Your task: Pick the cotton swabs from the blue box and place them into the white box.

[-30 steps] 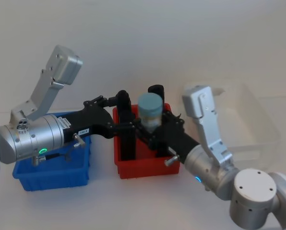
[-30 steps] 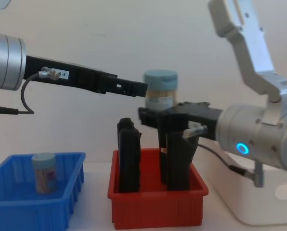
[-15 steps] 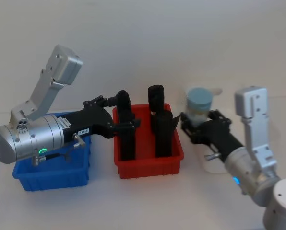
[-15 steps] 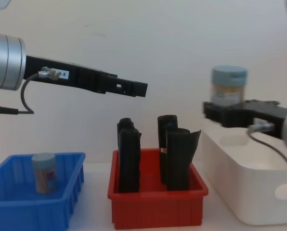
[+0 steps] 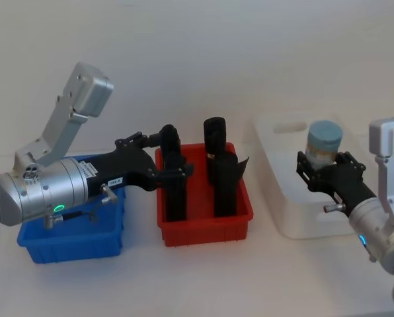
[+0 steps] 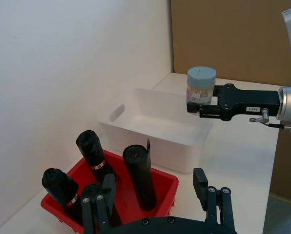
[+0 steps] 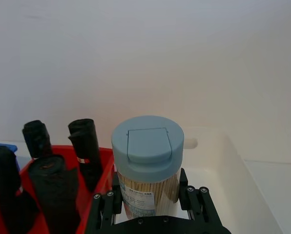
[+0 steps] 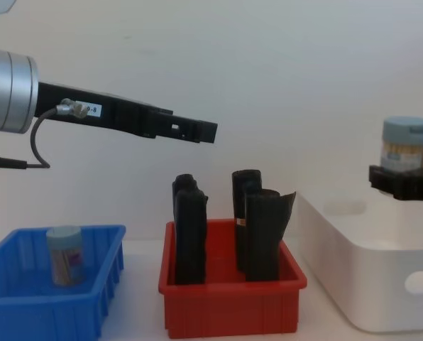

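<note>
One jar of cotton swabs (image 5: 323,142) is hanging above the white box (image 5: 276,201), your right pincer (image 5: 324,170) clamping it and hiding its base. A second jar (image 8: 64,254) is standing in the blue box (image 8: 27,312); your left pincer (image 6: 153,192) is gaping over the red bin (image 8: 229,312).

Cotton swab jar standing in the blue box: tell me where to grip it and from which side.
Grip the jar round its clear body just under the lid, descending from above: it stands upright, and the blue box walls block a low sideways approach. The open left pincer hovers nearest.
</note>
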Controlling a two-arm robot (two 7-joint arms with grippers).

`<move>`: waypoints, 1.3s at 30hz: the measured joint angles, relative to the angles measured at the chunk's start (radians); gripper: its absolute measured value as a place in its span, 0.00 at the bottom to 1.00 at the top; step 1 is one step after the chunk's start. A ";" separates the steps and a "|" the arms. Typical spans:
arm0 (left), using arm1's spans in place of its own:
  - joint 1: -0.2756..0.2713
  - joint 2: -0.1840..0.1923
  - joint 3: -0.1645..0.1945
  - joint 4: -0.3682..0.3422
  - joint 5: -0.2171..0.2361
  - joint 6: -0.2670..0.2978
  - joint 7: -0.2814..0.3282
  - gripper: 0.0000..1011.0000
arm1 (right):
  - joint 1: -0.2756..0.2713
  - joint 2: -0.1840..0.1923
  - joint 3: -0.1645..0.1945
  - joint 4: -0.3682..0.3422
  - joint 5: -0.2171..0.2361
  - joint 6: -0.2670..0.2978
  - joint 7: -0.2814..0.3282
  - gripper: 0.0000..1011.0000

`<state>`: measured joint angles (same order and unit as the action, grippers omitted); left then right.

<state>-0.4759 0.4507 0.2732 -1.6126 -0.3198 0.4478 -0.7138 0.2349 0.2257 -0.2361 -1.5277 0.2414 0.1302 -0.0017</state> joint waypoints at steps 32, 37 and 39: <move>0.000 0.000 0.000 0.000 0.000 0.000 0.000 0.99 | 0.265 -0.061 0.003 0.509 -0.042 -0.065 0.188 0.69; 0.000 0.000 0.000 0.000 0.000 0.000 0.000 0.99 | 0.284 -0.067 0.002 0.544 -0.046 -0.079 0.199 0.84; 0.000 0.000 0.000 0.000 0.000 0.000 0.000 0.99 | 0.287 -0.069 0.001 0.550 -0.047 -0.082 0.201 0.88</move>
<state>-0.4759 0.4507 0.2732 -1.6126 -0.3198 0.4478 -0.7138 0.5219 0.1571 -0.2346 -0.9773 0.1946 0.0478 0.1990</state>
